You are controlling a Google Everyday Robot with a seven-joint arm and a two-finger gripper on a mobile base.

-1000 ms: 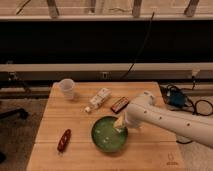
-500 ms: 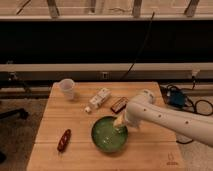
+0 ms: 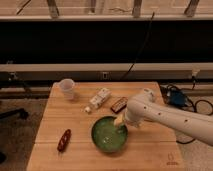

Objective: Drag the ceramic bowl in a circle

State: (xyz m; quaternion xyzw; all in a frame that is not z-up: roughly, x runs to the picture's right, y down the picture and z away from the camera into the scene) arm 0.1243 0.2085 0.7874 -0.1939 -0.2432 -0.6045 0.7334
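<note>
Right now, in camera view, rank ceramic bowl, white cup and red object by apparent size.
1. ceramic bowl, clearly largest; gripper at its rim.
2. white cup and red object look alike; the red one is nearer, so unranked.

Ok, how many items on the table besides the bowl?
4: cup back left, white carton centre, dark packet beside it, red item front left. The jaws rest at the bowl's right rim; the arm may hide more.

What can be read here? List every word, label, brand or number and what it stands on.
No text is readable.
Mark near a front corner of the table: too blurred.
White carton: print too blurred.
Dark packet: too blurred.
Ceramic bowl, with the gripper at its right rim: no text visible.
</note>
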